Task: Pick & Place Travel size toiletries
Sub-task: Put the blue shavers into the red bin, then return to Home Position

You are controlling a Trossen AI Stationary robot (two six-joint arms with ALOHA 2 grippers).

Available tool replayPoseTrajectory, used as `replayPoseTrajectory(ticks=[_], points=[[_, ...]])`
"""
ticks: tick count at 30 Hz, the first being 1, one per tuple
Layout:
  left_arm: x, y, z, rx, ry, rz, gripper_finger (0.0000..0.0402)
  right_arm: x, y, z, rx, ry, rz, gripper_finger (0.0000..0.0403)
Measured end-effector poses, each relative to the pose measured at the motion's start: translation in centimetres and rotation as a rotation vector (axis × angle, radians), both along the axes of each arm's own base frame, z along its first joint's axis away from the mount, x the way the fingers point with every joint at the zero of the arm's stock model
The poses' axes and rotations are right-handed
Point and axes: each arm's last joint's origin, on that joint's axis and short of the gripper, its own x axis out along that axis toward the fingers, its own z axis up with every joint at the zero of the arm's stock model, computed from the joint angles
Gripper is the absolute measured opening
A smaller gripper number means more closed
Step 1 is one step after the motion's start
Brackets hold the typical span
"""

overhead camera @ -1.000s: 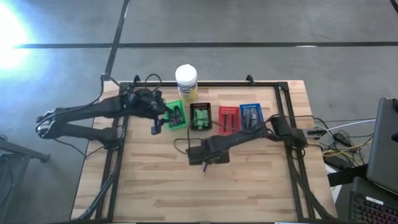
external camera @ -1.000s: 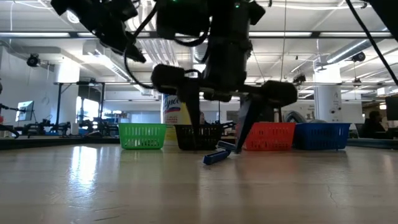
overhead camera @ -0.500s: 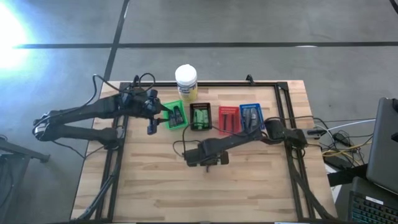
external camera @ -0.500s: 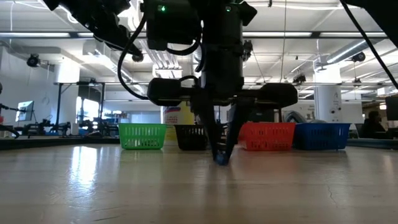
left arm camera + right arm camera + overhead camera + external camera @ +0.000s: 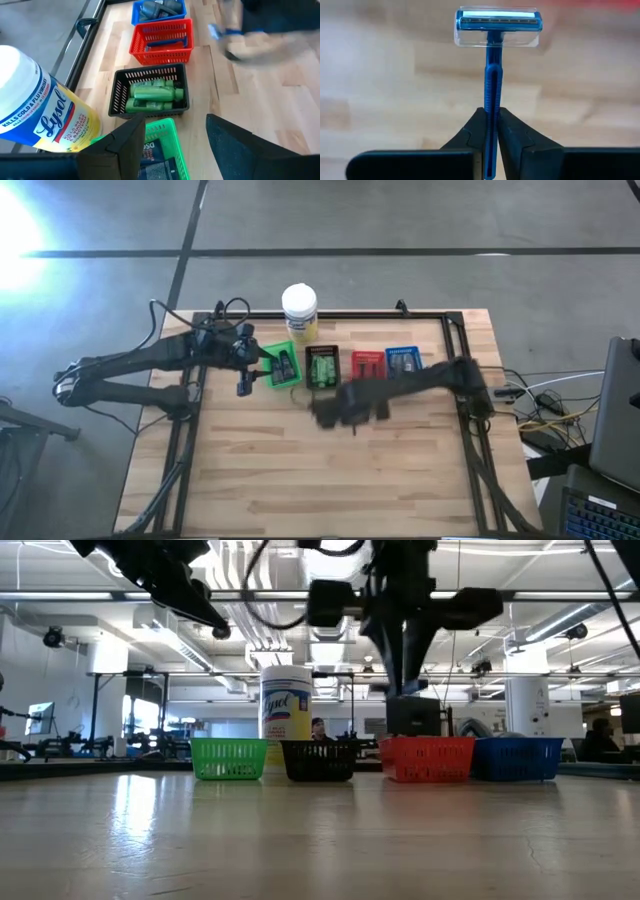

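Right gripper [image 5: 490, 137] is clamped on the handle of a blue razor [image 5: 493, 75], head pointing away from the fingers, held in the air above the table [image 5: 300, 480] just in front of the red basket [image 5: 367, 365]. Left gripper [image 5: 175, 145] hangs spread open, empty, over the green basket [image 5: 284, 366]. Green packs [image 5: 152, 96] lie in the black basket [image 5: 120, 90]. Yellow jar [image 5: 299, 310] stands behind the baskets.

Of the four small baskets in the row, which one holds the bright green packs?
The black basket, second in the row between the green basket and the red basket. It alone holds green packs; the red one holds blue sticks.
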Motion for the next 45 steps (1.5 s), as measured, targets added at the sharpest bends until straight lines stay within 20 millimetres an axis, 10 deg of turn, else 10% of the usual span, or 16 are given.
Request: replayPoseTrajectory(ticks=[7, 18, 38, 45], points=[[0.1, 0.1, 0.1, -0.010, -0.017, 0.022, 0.0213, -5.5, -8.5, 2.7, -0.047, 0.014, -0.039, 0.0023], [0.0, 0.2, 0.0, -0.083, -0.019, 0.114, 0.0213, -8.9, -16.4, -2.6, -0.057, -0.093, -0.075, 0.0023], [0.2, 0.3, 0.3, -0.094, -0.065, 0.151, 0.0213, -9.3, -16.6, -3.1, -0.009, -0.129, 0.001, 0.0171], [0.2, 0.3, 0.3, -0.120, -0.070, 0.161, 0.0213, -8.5, -15.1, 0.0, -0.109, -0.216, 0.074, 0.0218]])
